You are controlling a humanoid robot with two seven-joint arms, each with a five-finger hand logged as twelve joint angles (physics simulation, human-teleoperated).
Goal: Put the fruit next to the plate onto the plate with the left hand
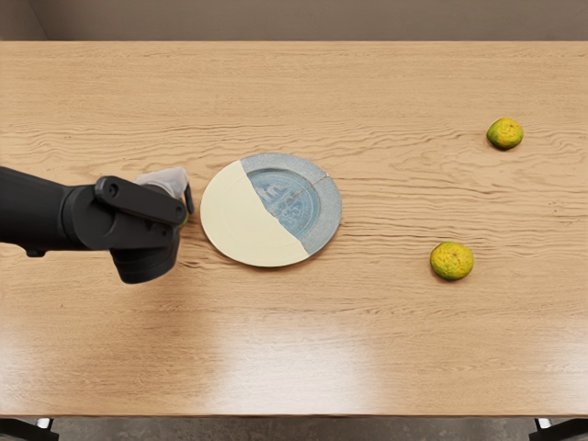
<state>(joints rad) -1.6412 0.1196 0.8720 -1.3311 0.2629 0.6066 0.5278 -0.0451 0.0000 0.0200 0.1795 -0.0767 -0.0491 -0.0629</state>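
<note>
On the near right of the table, one yellow-green fruit, well apart from the plate. Just beside the plate's left rim, the left hand, grasp impossible to tell, anything under it hidden. Farther back right, a second fruit.

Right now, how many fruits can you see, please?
2: a back fruit at far right, a front fruit right of the plate; the left hand may hide another.

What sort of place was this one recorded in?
Probably a simulated tabletop workspace rather than a lived-in room: a wooden table, a single plate, and two loose fruits, one nearer, one farther.
</note>
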